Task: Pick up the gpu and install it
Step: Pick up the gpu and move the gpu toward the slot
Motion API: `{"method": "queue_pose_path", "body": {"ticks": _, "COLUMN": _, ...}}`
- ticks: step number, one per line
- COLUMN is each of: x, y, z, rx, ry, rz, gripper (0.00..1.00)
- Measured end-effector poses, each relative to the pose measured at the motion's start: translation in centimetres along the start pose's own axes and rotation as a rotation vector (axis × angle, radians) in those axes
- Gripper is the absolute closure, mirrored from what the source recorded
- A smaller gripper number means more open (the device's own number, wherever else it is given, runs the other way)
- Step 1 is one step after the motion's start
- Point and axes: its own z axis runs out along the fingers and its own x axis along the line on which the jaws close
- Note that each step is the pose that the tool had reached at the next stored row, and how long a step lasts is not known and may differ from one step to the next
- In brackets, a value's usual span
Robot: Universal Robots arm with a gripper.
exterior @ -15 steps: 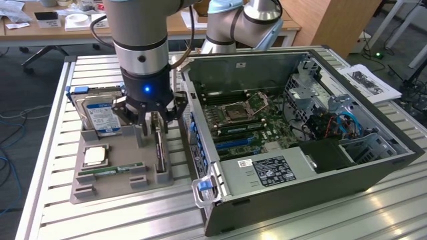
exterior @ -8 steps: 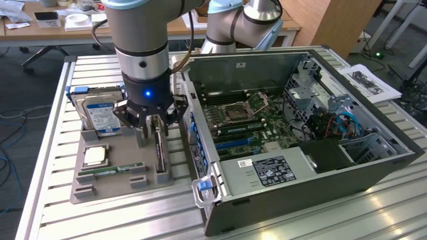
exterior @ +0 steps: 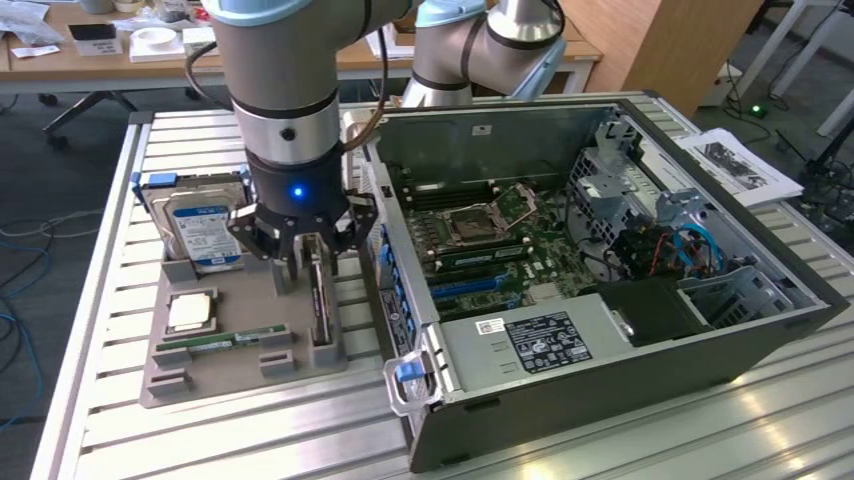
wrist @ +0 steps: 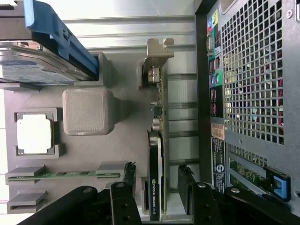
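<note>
Gpu (wrist: 155,187) upright in tray (wrist: 126,140) slot

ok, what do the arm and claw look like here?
Arm: silver-grey tubes, pale blue joint caps, black cable looped outside. Black wrist section with a small lit blue light. Claw: black linkage fingers with silver pivot pins.

Gpu (exterior: 322,318) (wrist: 155,187): thin dark card, silvery end bracket, upright on edge in gray holder (exterior: 220,375) slot.
</note>
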Motion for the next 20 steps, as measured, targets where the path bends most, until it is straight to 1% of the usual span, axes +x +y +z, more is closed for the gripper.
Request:
{"method": "queue_pose_path", "body": {"ticks": 9, "x": 0.0, "y": -0.09, "z": 1.06, "rx": 0.0000, "ry": 0.0001, "rz": 0.000, "gripper": 0.51}}
{"method": "queue_pose_path", "body": {"ticks": 20, "x": 0.0, "y": -0.18, "z": 2.94, "rx": 0.0000, "ry": 0.0000, "rz": 0.000, "gripper": 0.51}}
